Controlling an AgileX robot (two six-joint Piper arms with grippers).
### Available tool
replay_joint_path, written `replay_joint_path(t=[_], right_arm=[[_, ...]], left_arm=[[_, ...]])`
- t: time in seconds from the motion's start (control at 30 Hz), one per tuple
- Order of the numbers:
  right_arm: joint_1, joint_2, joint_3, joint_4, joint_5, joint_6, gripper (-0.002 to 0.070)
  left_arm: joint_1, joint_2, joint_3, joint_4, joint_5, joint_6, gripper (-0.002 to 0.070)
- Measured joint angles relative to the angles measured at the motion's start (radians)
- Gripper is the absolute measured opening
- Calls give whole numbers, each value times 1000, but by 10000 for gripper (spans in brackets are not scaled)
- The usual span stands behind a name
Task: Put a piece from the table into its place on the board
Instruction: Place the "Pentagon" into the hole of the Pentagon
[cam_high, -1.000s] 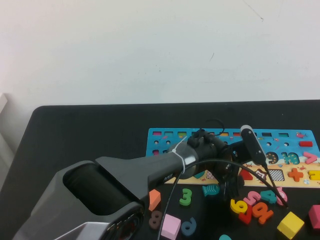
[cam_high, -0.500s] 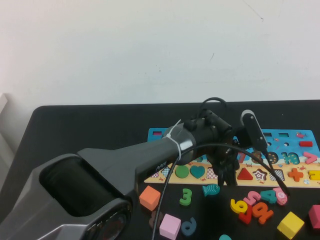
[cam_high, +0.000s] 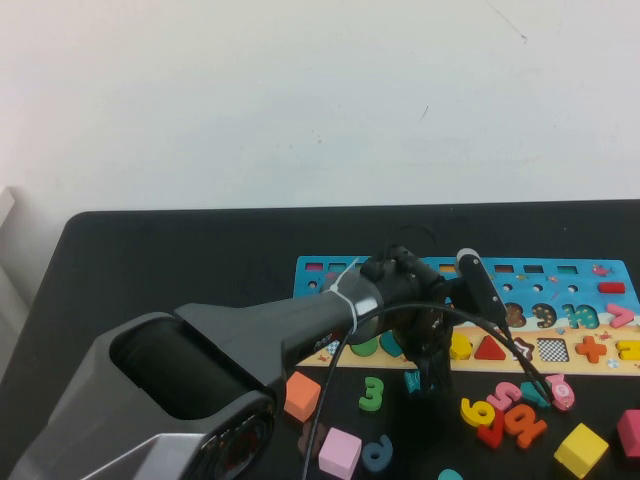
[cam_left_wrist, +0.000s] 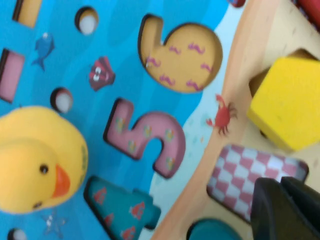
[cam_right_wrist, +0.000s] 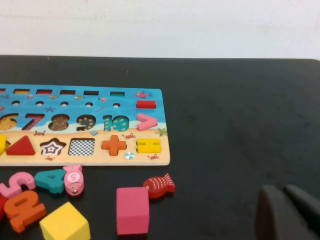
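— Well, where's the yellow pentagon piece (cam_high: 459, 346) sitting?

— On the board's (cam_high: 330, 268) tan strip, just left of the red triangle (cam_high: 489, 348). The left wrist view shows the piece (cam_left_wrist: 289, 102) tilted, one edge riding over the rim of its recess, so it isn't lying flat yet.

— And the left gripper (cam_high: 432, 378)?

— Just off the board's near edge, over the black table (cam_high: 180, 260), jaws clamped together and holding nothing. A second ago they stood wide apart further right; now the arm has swung left and the piece lies on the board.

— Room to move?

— Tight in front: loose numbers (cam_high: 372, 393), an orange block (cam_high: 300, 395), a pink block (cam_high: 340, 452) and a yellow cube (cam_high: 581, 449) crowd the near table. Behind the board the table is bare to its far edge.

— Anything hidden?

— The arm covers the board's left middle, and the round and heart shapes barely peek out.

— The right gripper (cam_right_wrist: 289, 214)?

— High over bare table right of the board, jaws pressed shut, empty, near a pink cube (cam_right_wrist: 132, 210) and a red fish (cam_right_wrist: 159, 184).
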Motion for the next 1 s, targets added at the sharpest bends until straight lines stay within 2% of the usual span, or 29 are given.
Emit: replay_joint_path(t=[0.33, 1.0], right_arm=[[0, 0, 0, 0, 0, 0, 19], [0, 0, 0, 0, 0, 0, 19]], left_arm=[[0, 16, 0, -41, -95, -2, 0], [0, 24, 0, -111, -88, -8, -1]])
